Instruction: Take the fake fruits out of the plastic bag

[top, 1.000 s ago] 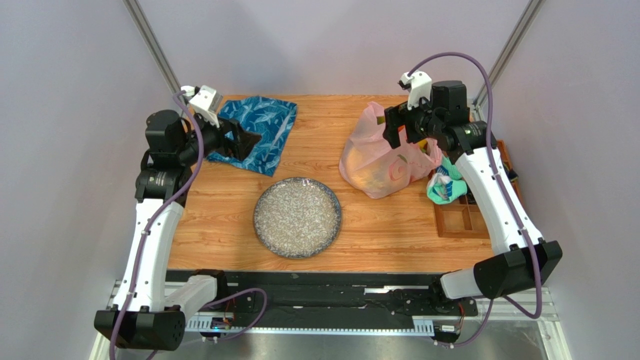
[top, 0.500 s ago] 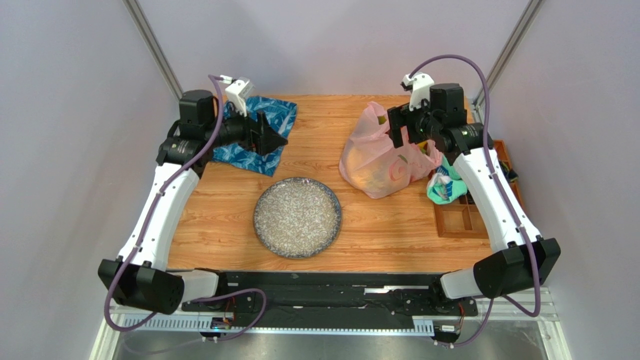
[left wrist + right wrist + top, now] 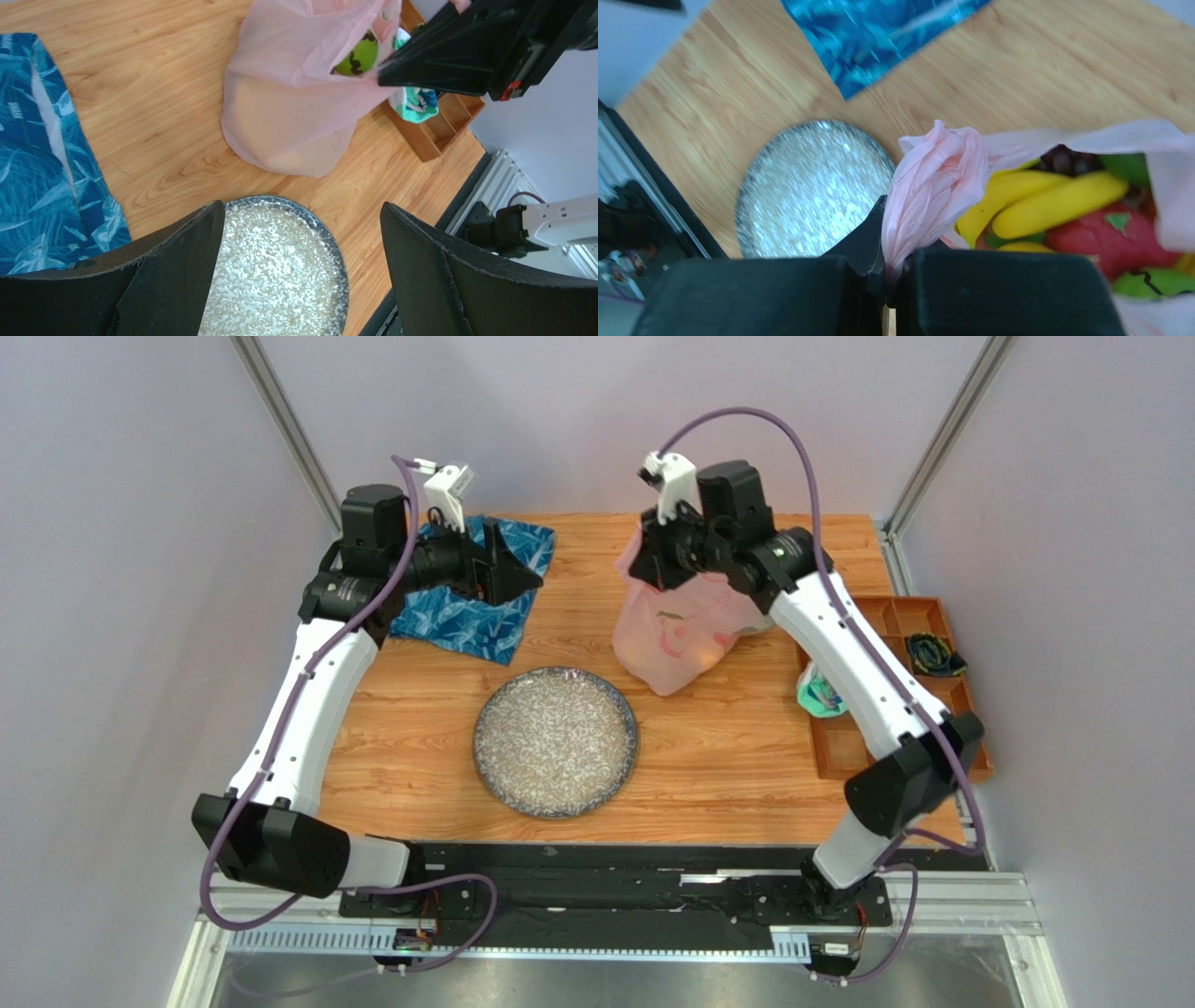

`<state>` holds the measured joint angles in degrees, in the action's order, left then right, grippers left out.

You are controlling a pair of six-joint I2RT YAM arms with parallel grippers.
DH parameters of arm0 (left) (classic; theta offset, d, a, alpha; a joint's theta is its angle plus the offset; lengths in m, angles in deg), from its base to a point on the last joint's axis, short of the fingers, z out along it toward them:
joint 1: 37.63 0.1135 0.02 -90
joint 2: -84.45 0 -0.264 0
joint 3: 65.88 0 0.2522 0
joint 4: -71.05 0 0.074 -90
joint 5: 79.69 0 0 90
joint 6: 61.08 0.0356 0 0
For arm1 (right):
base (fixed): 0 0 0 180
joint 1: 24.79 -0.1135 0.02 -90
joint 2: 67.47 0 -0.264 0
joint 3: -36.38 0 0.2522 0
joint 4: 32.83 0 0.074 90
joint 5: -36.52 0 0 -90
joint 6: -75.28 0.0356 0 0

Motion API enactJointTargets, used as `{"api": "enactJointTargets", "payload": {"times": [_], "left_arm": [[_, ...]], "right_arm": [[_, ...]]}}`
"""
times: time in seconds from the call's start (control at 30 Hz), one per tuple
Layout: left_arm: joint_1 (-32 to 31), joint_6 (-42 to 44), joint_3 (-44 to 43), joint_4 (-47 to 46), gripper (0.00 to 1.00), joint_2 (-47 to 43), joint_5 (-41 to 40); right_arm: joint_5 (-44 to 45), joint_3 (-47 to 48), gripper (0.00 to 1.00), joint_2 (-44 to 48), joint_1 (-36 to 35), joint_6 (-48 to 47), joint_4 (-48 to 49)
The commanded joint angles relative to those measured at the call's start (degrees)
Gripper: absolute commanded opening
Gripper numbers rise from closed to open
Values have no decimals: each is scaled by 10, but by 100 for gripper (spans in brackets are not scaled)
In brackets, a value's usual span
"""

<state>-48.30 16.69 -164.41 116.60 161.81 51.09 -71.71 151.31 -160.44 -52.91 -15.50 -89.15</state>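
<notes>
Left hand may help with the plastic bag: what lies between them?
Bare wooden table only, shown in the top view, between left hand and plastic bag.

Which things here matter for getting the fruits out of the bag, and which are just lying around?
In the job: plastic bag, fake fruits inside it, right gripper pinching its handle.
Lying about: blue cloth, speckled plate, wooden tray, teal bundle.

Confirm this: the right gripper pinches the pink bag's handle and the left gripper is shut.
One thing is wrong: the left gripper is open, jaws wide apart, as the left wrist view shows. The right gripper does pinch the handle of the pink bag.
</notes>
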Motion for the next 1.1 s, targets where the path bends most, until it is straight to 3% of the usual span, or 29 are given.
{"api": "enactJointTargets", "payload": {"times": [0.0,0.03,0.13,0.17,0.2,0.3,0.4,0.63,0.8,1.07], "left_arm": [[8,-23,-36,-34,91,-25,-12],[8,-19,-41,-33,90,-23,-15],[9,-10,-57,-24,91,-17,-21],[9,-8,-61,-22,91,-16,-21],[9,-6,-60,-20,92,-16,-22],[9,-6,-50,-17,94,-17,-17],[9,-6,-43,-26,99,-16,-10],[5,-20,-77,-37,99,18,24],[-21,-36,-94,-37,99,31,89],[-76,-42,-112,-38,99,103,49]], "right_arm": [[-27,151,0,-89,-19,84,83],[-26,223,0,-109,-23,95,86],[-12,304,0,-175,-47,86,95],[-5,307,8,-188,-53,79,100],[2,306,44,-193,-62,75,100],[0,266,83,-176,-71,75,86],[-4,185,95,-108,-73,50,78],[107,83,96,53,-72,-32,84],[104,41,96,91,-72,-113,39],[104,-91,96,125,-72,-183,23]]}}
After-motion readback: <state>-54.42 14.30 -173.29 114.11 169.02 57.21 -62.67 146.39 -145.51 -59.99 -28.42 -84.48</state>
